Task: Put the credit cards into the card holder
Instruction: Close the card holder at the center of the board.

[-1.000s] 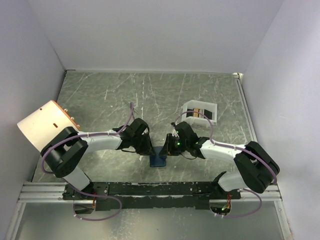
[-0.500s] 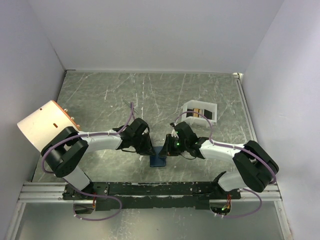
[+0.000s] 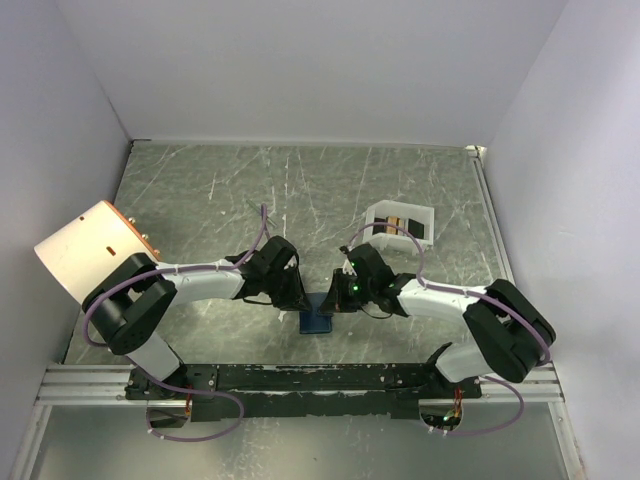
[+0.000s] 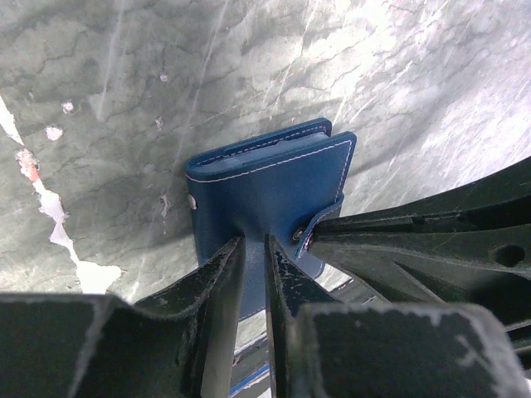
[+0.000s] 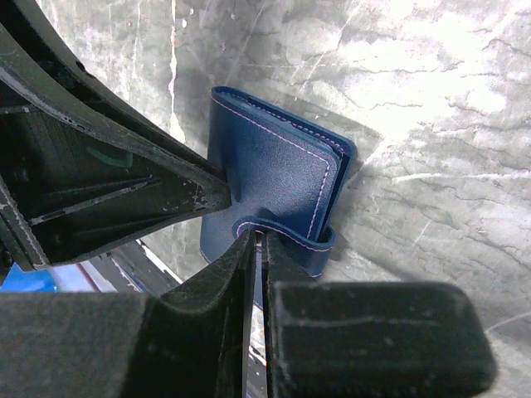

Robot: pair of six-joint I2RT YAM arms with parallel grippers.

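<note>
Left gripper (image 4: 255, 240) has its two fingers drawn almost together on the face of the card holder (image 4: 274, 186), touching the blue cover just below its stitched edge. Only a thin slot shows between the fingers, with the leather seen through it. Right gripper (image 5: 257, 235) is clamped on the small strap with the snap that wraps round the open side of the card holder (image 5: 278, 178), its fingers squeezed tight on that strap.

From the left wrist, the other arm's dark fingers (image 4: 390, 228) come in from the right and meet the strap at the snap. From the right wrist, the left arm's finger (image 5: 178, 178) reaches in from the left and touches the cover close to the strap.

From above, the two grippers face each other near the front middle of the grey marbled table (image 3: 250, 190). The left gripper (image 3: 298, 300) and the right gripper (image 3: 336, 298) are close together, and the card holder (image 3: 318, 322) shows between and just below them, folded shut. Whether it rests on the table or hangs just off it cannot be told.

The credit cards (image 3: 398, 221), tan and dark, lie in a white tray (image 3: 428, 222) farther back and to the right, well apart from both grippers.
</note>
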